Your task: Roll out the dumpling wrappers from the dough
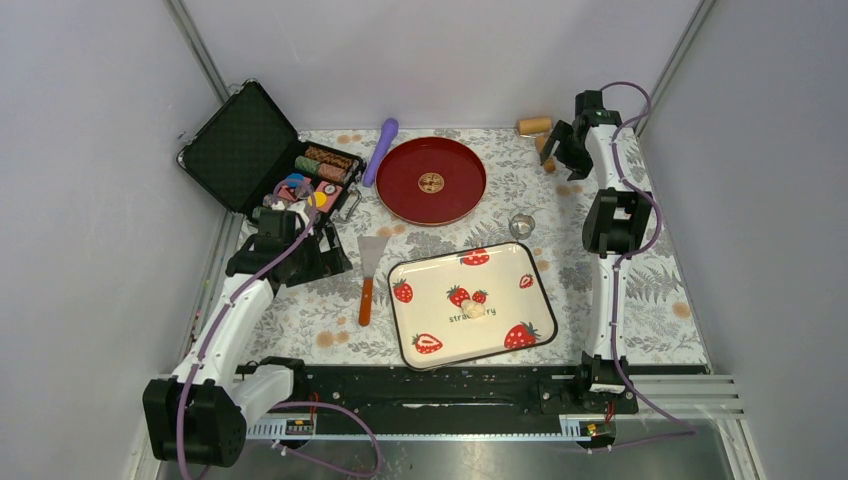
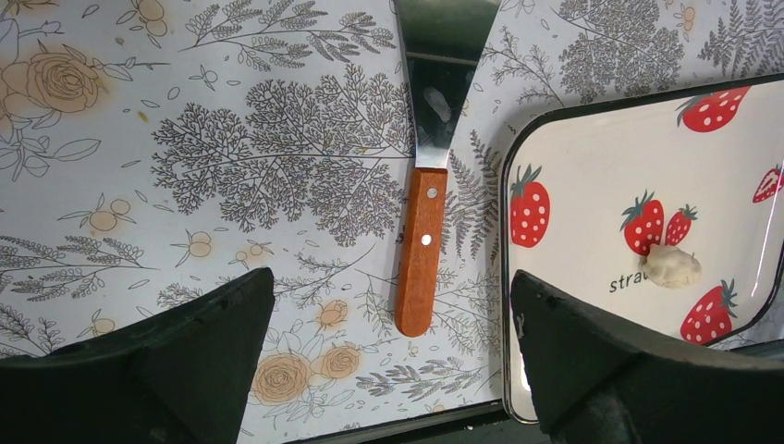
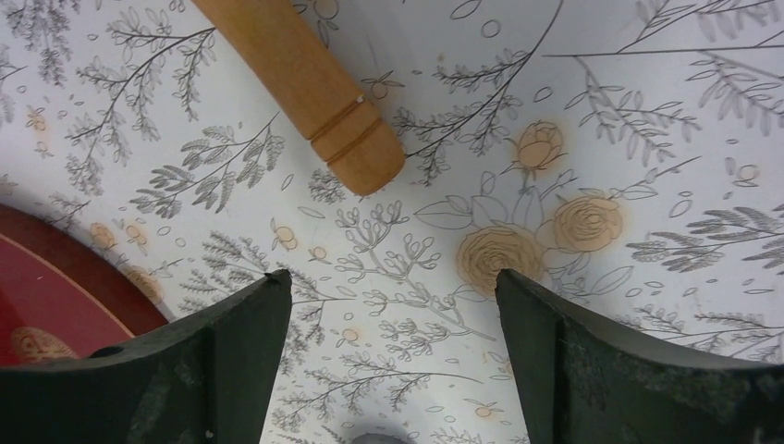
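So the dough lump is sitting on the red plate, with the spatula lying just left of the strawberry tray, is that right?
Not quite: the dough sits on the strawberry tray, not the red plate, as the top view shows. The spatula does lie just left of that tray.

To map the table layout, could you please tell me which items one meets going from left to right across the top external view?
Black case → spatula → dough → metal ring cutter. The red plate, tray and wooden roller overlap others sideways, so I left them out.
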Available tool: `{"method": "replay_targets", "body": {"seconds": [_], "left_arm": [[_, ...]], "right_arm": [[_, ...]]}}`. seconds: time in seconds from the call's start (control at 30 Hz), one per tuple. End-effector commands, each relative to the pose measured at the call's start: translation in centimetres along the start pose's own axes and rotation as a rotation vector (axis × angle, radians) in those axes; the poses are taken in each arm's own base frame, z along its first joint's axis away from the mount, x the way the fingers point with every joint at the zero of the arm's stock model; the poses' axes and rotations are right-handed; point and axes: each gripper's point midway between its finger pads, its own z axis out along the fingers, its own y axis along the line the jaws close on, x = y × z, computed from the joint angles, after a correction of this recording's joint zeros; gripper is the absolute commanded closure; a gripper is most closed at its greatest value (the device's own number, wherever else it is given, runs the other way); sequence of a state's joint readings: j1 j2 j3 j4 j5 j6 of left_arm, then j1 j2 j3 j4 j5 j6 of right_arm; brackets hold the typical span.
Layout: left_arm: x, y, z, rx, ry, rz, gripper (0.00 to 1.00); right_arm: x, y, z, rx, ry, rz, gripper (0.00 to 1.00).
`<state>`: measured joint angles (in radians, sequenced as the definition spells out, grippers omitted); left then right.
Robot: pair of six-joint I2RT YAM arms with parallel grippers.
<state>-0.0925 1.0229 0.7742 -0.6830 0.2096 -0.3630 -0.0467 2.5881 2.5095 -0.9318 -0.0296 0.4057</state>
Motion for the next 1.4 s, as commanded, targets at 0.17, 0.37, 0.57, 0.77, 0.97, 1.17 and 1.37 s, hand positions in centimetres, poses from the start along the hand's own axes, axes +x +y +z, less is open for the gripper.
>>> {"method": "replay_targets", "body": {"seconds": [0.17,0.37,0.57,0.77,0.97,1.17,1.37], "left_arm": [[-0.9,-0.8,-0.6,0.034,-0.050,0.023,0.01],[-0.9,-0.8,-0.6,0.033,-0.049,0.023,0.01],[-0.9,-0.8,-0.6,0.033,-0.050,0.022,0.01],[-0.8,-0.7,-0.5,0.030,-0.045,0.019,0.01],[-0.8,-0.6,-0.4,0.027,-0.038,0.017,0.01],[-0.7,-0.5,-0.2,0.023,-0.032,0.015,0.01],[-0.7,-0.5,-0.2,0.022,-0.029,0.013,0.01]], "right_arm": [[-3.0,3.0,-4.3,-0.240,-0.017,0.255,0.13],[-3.5,3.0,-1.8,-0.285,0.028,0.429,0.15],[-3.5,2.8,0.8,-0.272,0.036,0.515,0.16],[-3.4,2.7,3.4,-0.263,0.052,0.602,0.18],[-3.8,2.3,4.7,-0.259,0.050,0.680,0.19],[-4.1,2.3,5.7,-0.300,0.073,0.747,0.23],[-4.8,3.3,4.9,-0.355,0.067,0.715,0.34]]}}
